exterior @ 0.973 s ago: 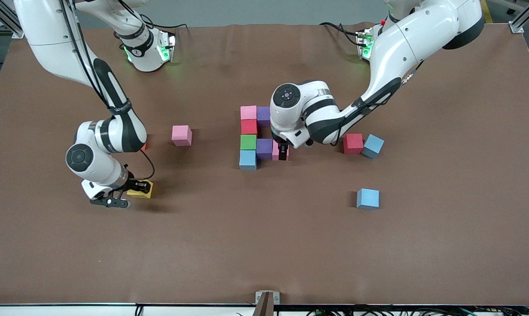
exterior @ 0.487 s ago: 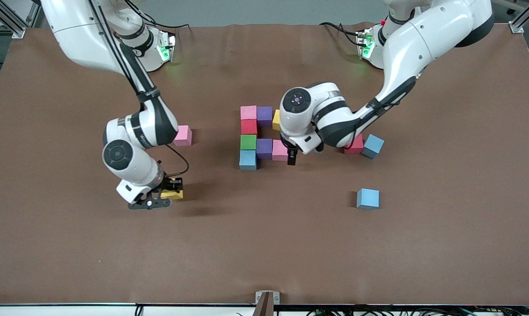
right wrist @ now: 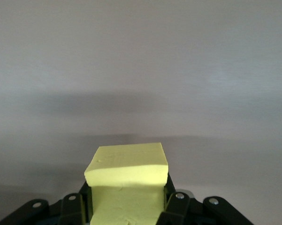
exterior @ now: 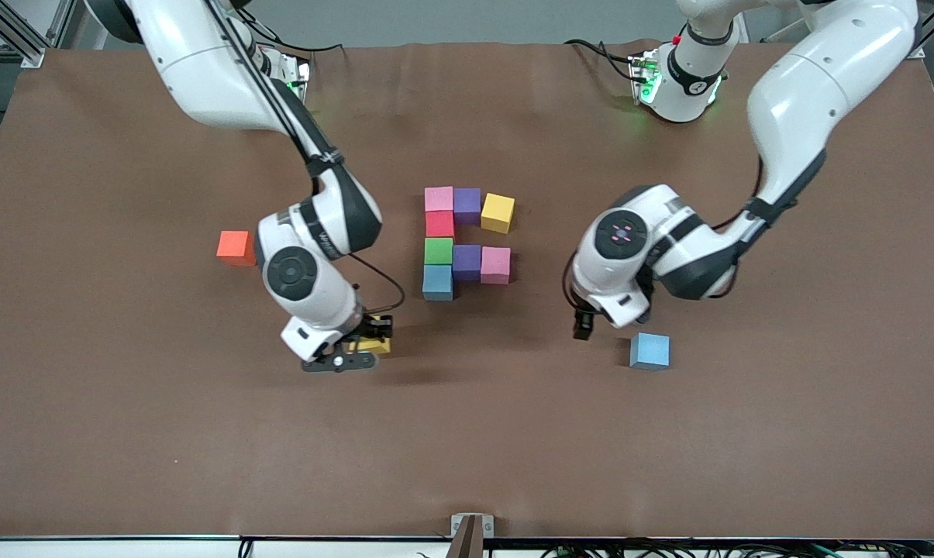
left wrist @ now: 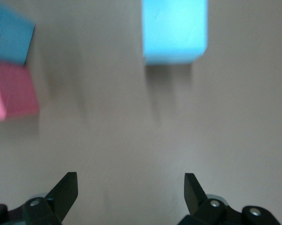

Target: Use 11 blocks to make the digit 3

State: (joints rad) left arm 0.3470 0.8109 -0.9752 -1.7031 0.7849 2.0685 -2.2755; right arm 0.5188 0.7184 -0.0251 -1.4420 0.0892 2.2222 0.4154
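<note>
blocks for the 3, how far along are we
Eight blocks sit in the cluster: a column of four plus two short rows. The right hand holds a yellow block above the table. The open left hand hangs beside a loose light blue block. Three still need placing, so the 3 is unfinished.

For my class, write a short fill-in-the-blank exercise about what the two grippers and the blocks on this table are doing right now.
1. The right gripper is shut on a ______ block.
2. The left gripper is open and holds ______.
3. In the cluster, the green block sits between the red block and a light ______ block.
4. The orange cube lies toward the ______ arm's end of the table.

Missing words: yellow; nothing; blue; right
</note>
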